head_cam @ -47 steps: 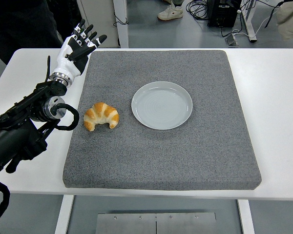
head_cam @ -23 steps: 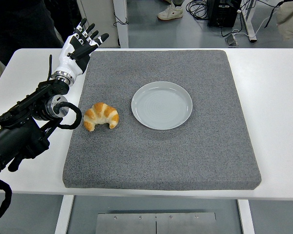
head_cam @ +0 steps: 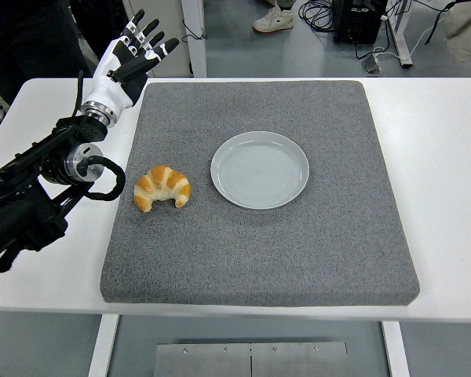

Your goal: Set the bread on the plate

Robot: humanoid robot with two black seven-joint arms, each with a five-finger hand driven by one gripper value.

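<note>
the left hand (head_cam: 129, 56) hovers over the tabletop's (head_cam: 447, 133) far left corner, fingers spread and holding nothing. the bread (head_cam: 162, 187) lies on the grey mat (head_cam: 298, 251) toward the left edge, just beside the empty plate (head_cam: 260, 169).

We see a grey floor (head_cam: 243, 47) beyond the white table (head_cam: 447, 133), which carries a grey mat (head_cam: 298, 236). Black cables (head_cam: 318, 12) lie near a dark box (head_cam: 359, 20), beside white desk legs (head_cam: 400, 35). A white shoe (head_cam: 273, 20) stands there.
</note>
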